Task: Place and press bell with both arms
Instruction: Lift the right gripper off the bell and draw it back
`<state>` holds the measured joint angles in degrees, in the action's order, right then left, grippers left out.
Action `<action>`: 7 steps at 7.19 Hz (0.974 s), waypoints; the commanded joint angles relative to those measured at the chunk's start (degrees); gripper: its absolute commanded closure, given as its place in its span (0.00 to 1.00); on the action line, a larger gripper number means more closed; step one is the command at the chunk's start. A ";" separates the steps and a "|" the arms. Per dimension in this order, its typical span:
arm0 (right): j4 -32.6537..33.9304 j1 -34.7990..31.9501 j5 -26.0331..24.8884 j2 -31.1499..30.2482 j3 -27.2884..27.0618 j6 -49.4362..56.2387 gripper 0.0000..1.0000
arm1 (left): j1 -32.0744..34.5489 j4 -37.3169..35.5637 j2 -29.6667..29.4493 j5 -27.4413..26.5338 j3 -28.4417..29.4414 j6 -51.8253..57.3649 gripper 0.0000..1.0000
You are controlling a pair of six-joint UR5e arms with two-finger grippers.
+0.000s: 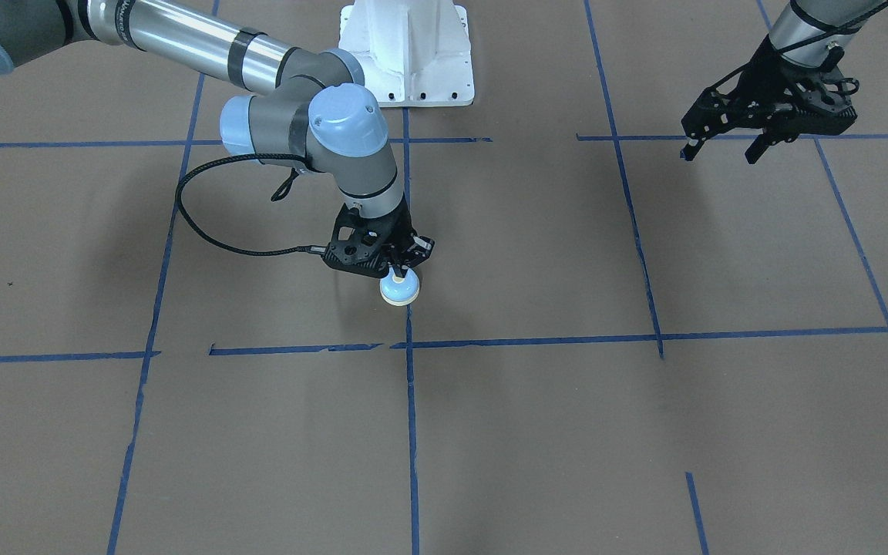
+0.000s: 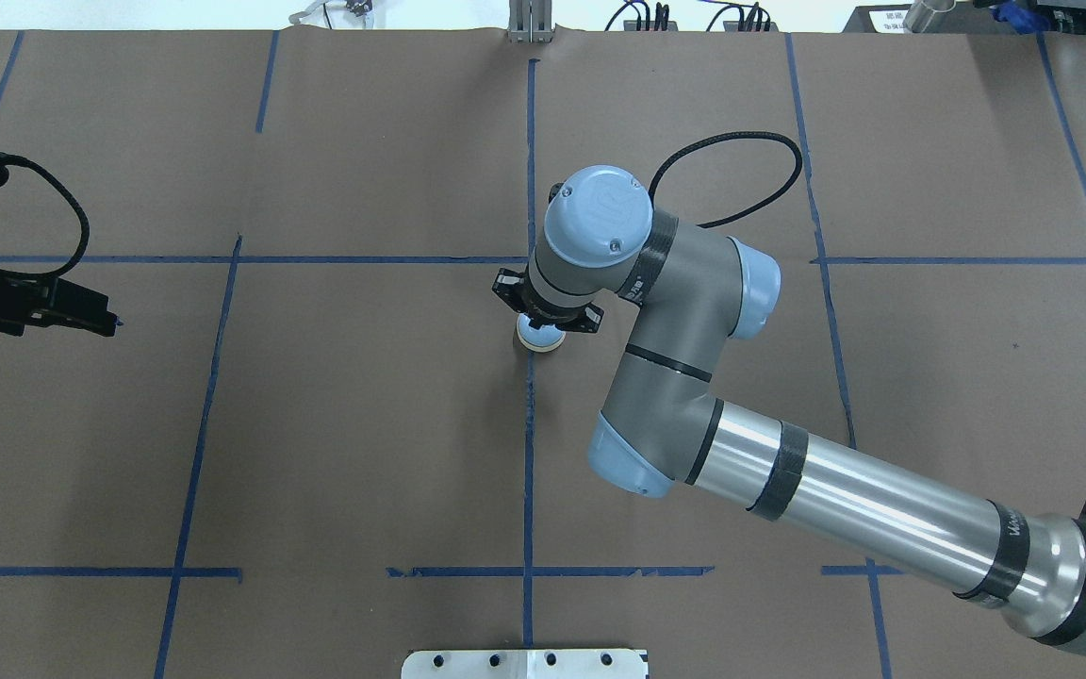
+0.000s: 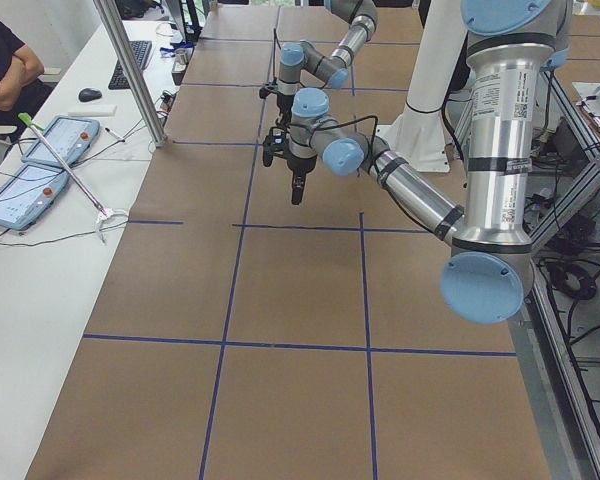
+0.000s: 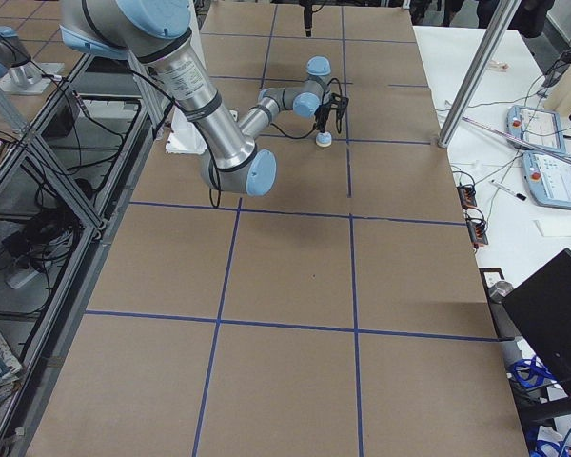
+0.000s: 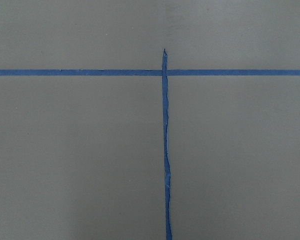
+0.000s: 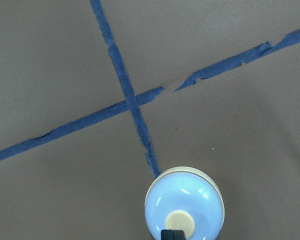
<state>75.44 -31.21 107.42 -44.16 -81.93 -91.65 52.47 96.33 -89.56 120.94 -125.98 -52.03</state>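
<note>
The light-blue bell (image 1: 399, 289) with its cream rim stands on the brown table on a blue tape line, near the middle. It also shows in the overhead view (image 2: 540, 338) and the right wrist view (image 6: 184, 205). My right gripper (image 1: 398, 271) points straight down over it. Its fingertips (image 6: 172, 234) are shut together at the edge of the cream button (image 6: 180, 220). My left gripper (image 1: 721, 154) is open and empty, held above the table far to the side; it shows at the overhead view's left edge (image 2: 95, 316). The left wrist view shows only table and tape.
The white bolted pedestal (image 1: 407, 54) stands at the robot's side of the table. Blue tape lines (image 1: 411, 432) cross the brown paper. A side bench with tablets (image 3: 50, 140) and a metal pole (image 3: 130, 70) lies beyond the far edge.
</note>
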 commanded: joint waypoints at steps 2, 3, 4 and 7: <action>7.00 -4.63 3.75 -4.40 -12.33 0.77 1.00 | 0.00 0.00 0.26 0.09 0.11 0.26 0.00; 7.09 -8.57 7.42 -10.27 -18.29 2.25 1.00 | 0.00 0.00 1.30 0.00 0.29 3.22 0.00; 7.09 -13.92 13.29 -17.20 -24.44 9.14 0.93 | 1.05 0.00 3.14 0.00 0.55 8.82 0.00; 7.00 -30.35 24.82 -37.95 -34.77 29.06 0.00 | 10.59 -0.26 8.15 0.61 3.35 29.28 0.00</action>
<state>82.50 -54.98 127.35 -73.82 -113.10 -72.24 58.72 96.15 -83.62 121.35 -124.17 -31.25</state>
